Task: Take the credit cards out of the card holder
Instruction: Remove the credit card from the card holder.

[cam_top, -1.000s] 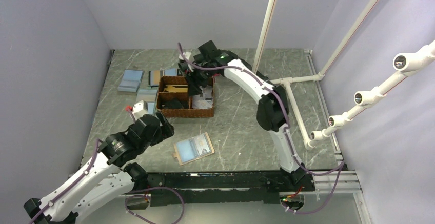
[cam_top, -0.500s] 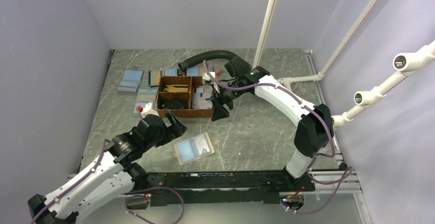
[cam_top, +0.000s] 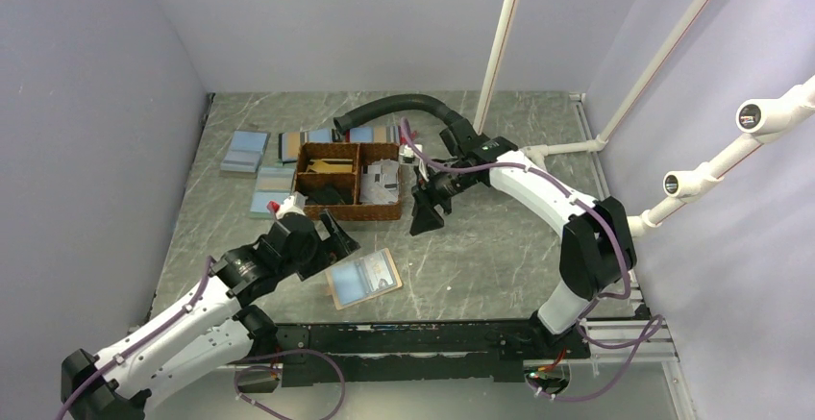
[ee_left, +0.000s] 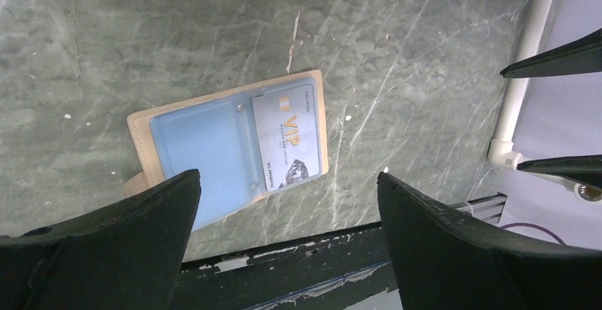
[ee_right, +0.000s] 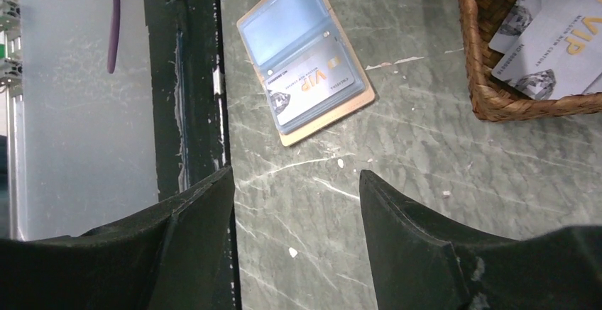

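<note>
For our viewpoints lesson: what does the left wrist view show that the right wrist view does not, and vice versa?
Left wrist only: the white pipe. Right wrist only: loose cards lying in the woven basket. Both: the card holder lying open on the table, one card in its pocket.

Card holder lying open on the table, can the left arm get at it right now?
Probably yes. The left pincer hangs open just above the card holder, which lies spread flat with its VIP card facing up; nothing sits between them.
</note>
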### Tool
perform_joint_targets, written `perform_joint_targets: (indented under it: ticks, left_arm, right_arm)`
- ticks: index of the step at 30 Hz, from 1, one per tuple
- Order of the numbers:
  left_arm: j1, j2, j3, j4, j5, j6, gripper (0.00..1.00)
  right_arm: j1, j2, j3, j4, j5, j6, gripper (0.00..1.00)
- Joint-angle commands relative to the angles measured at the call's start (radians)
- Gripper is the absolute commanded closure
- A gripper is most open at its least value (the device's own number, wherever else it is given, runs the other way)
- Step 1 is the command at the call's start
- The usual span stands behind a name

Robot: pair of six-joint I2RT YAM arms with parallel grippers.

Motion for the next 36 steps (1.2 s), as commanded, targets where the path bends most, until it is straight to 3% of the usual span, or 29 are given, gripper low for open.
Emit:
perform_joint_targets:
  ticks: [1,10,20,27,31,36]
  left_arm:
    - [0.005,-0.027,-0.026,0.044,0.007,-0.039,0.0]
    - [0.004,-0.034,-0.076,0.103,0.023,-0.058,0.01]
    - [0.004,0.002,-0.086,0.155,0.043,-0.058,0.01]
    - [0.004,-0.005,-0.132,0.273,0.08,-0.056,0.13]
    - [0.004,0.015,-0.16,0.334,0.104,-0.08,0.22]
    - [0.004,0.067,-0.19,0.381,0.126,-0.091,0.32]
  right_arm:
    - [0.0,-0.042,-0.045,0.083,-0.064,0.008,0.32]
    - [0.0,-0.057,-0.216,0.296,-0.145,0.161,0.32]
    - [0.0,-0.056,-0.279,0.438,-0.148,0.296,0.31]
    - [-0.003,-0.04,-0.348,0.65,-0.155,0.576,0.33]
    - [0.003,-0.023,-0.348,0.677,-0.09,0.648,0.37]
    - [0.002,-0.019,-0.353,0.688,-0.049,0.677,0.52]
